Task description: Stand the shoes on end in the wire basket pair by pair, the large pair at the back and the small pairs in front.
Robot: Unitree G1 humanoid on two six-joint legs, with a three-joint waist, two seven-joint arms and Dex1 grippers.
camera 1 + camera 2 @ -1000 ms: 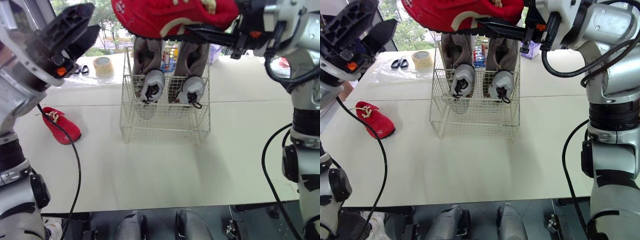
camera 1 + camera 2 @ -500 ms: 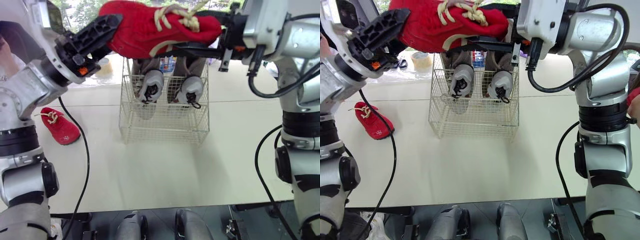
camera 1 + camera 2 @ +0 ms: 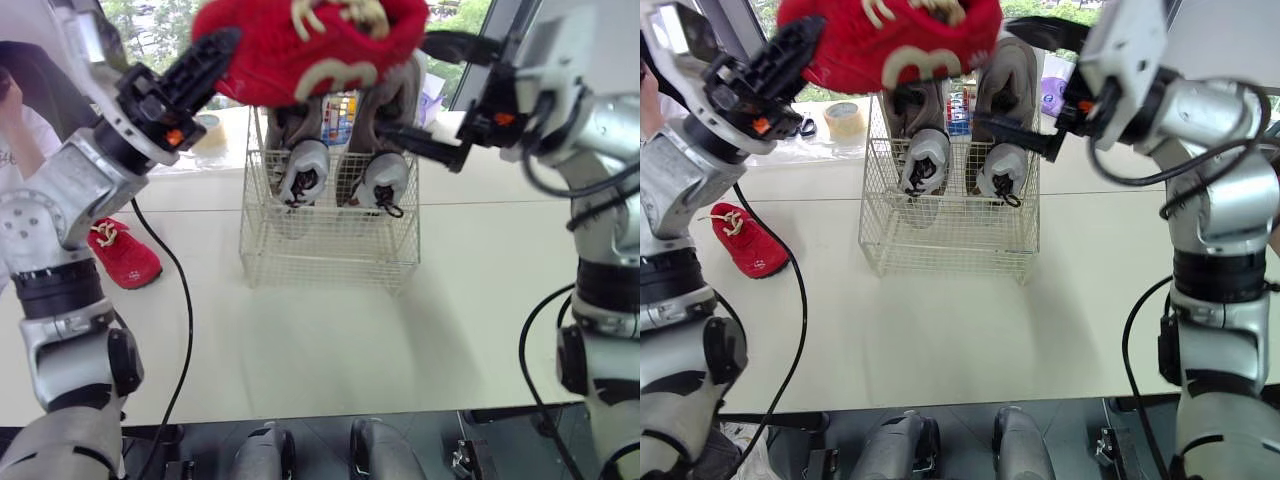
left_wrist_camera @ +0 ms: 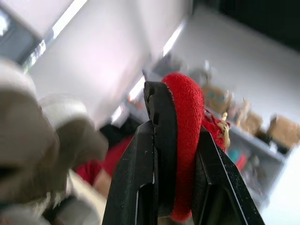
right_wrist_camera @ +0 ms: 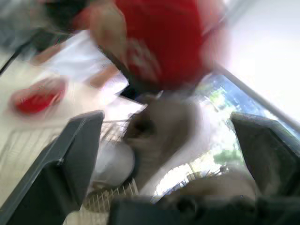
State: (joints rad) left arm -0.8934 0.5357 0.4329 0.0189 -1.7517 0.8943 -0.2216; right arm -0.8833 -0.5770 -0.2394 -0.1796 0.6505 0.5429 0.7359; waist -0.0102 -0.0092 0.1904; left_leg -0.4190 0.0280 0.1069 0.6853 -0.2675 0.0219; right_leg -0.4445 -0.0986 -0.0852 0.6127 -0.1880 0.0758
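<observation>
Red fabric lace-up shoe (image 3: 310,45) hanging high above the white wire basket (image 3: 330,255), clamped in my left end effector (image 3: 210,55).
My right end effector (image 3: 445,95) is hovering beside it, fingers apart, gripping nothing. The large grey pair (image 3: 305,165) is standing at the back; this shoe and its red mate (image 3: 125,255), lying on the worktop (image 3: 330,340), are waiting to go in front.

A red shoe (image 3: 310,45) with cream laces is held high above the white wire basket (image 3: 330,262) — at its back, two grey shoes (image 3: 303,165) stand on end. A second red shoe (image 3: 125,255) lies left on the worktop (image 3: 330,340).
</observation>
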